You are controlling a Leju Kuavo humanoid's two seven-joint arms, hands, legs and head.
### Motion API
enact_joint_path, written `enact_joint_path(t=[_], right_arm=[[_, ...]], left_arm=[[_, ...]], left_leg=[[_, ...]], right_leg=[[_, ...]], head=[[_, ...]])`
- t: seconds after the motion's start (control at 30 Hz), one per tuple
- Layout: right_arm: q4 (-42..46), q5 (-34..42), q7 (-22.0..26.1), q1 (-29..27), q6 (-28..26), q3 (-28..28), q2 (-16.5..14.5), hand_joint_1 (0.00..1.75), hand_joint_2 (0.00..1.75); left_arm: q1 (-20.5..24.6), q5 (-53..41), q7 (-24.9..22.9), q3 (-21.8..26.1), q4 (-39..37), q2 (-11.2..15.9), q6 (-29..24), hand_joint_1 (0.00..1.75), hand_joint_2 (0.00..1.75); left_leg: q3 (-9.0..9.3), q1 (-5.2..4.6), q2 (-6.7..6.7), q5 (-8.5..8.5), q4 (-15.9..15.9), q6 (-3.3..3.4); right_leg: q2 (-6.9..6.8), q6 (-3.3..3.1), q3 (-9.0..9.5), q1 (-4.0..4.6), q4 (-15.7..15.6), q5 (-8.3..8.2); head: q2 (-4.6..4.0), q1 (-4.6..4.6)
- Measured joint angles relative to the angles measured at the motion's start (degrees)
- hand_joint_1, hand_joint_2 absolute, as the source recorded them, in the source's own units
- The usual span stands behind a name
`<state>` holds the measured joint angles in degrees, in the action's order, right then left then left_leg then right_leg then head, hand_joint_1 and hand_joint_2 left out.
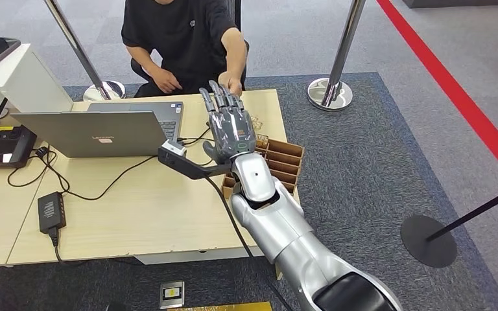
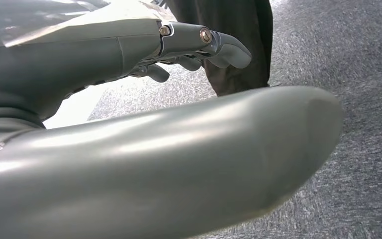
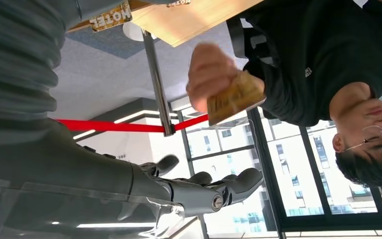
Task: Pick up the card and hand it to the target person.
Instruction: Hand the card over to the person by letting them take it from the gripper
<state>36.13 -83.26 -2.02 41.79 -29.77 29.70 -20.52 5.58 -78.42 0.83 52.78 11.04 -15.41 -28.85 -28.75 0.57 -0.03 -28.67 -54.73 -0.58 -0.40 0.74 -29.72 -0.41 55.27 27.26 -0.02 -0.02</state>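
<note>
Across the desk (image 1: 136, 214) the person's hand (image 3: 210, 74) holds the card (image 3: 235, 97). I see my right hand (image 1: 228, 126) spread and empty, so I judge the handover done; next I'd withdraw.

My left hand (image 2: 144, 164) hangs over grey carpet (image 2: 363, 55), fingers (image 2: 214, 47) loosely curled, holding nothing, dark trousers (image 2: 234, 45) beyond.

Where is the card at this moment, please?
In the right wrist view, the card is in the person's hand, apart from the robot's open right hand, above the desk's far edge.
</note>
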Motion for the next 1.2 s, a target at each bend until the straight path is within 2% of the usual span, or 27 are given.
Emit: enact_joint_path(t=[0.07, 0.43, 0.57, 0.67, 0.8, 0.97, 1.2], right_arm=[[-0.2, -0.1, -0.2, 0.0, -0.1, 0.0, 0.0, 0.00, 0.00], [-0.5, 1.3, -1.3, -0.6, -5.0, -0.4, 0.9, 0.00, 0.00], [1.1, 1.8, -1.8, -2.8, -9.0, -2.5, 2.8, 0.00, 0.00], [5.0, 0.8, -2.1, -6.2, -9.9, -6.1, 4.9, 0.00, 0.00], [13.3, 0.2, -0.7, -12.2, -10.1, -14.2, 7.4, 0.00, 0.00], [21.6, -0.1, 3.4, -19.3, -10.2, -28.4, 8.5, 0.00, 0.00], [24.1, 3.8, 8.0, -24.8, -10.2, -49.4, 8.9, 0.00, 0.00]], left_arm=[[0.0, 0.0, 0.0, 0.0, 0.0, 0.0, 0.0, 0.00, 0.00], [0.0, 0.1, 0.1, 0.0, 0.0, 0.0, -0.1, 0.00, 0.00], [0.0, 0.3, 0.6, 0.0, 0.0, 0.0, -0.2, 0.00, 0.00], [-0.1, 0.4, 0.7, 0.0, 0.0, 0.0, -0.4, 0.00, 0.00], [-0.4, 0.6, 0.7, 0.0, 0.0, 0.0, -0.6, 0.00, 0.00], [-0.7, 0.7, 0.6, 0.1, 0.0, 0.0, -0.8, 0.00, 0.00], [-0.7, 1.7, 0.8, 0.3, 0.0, 0.0, -1.4, 0.00, 0.00]], left_leg=[[0.00, 0.00, 0.00, 0.00, 0.0, 0.00], [0.00, 0.00, 0.01, 0.00, 0.0, 0.00], [0.00, -0.01, 0.00, 0.00, 0.0, 0.00], [0.00, -0.01, -0.02, -0.01, 0.0, 0.01], [-0.02, -0.02, -0.05, -0.02, 0.0, 0.02], [-0.04, -0.01, -0.05, -0.04, 0.0, 0.03], [-0.03, -0.02, -0.03, -0.04, 0.0, 0.03]], right_leg=[[0.00, 0.00, 0.00, 0.00, 0.0, 0.00], [0.00, 0.00, -0.03, 0.00, 0.0, 0.00], [0.00, 0.00, -0.02, 0.00, 0.0, 0.00], [0.00, 0.00, -0.02, -0.01, -0.1, 0.00], [0.00, 0.01, -0.03, -0.01, -0.1, 0.00], [0.00, 0.01, -0.04, -0.01, -0.1, 0.01], [0.00, 0.01, -0.04, -0.02, -0.1, 0.00]], head=[[0.00, 0.00], [0.00, 0.01], [0.00, 0.01], [0.00, 0.01], [0.00, -0.01], [0.00, 0.01], [0.00, 0.00]])
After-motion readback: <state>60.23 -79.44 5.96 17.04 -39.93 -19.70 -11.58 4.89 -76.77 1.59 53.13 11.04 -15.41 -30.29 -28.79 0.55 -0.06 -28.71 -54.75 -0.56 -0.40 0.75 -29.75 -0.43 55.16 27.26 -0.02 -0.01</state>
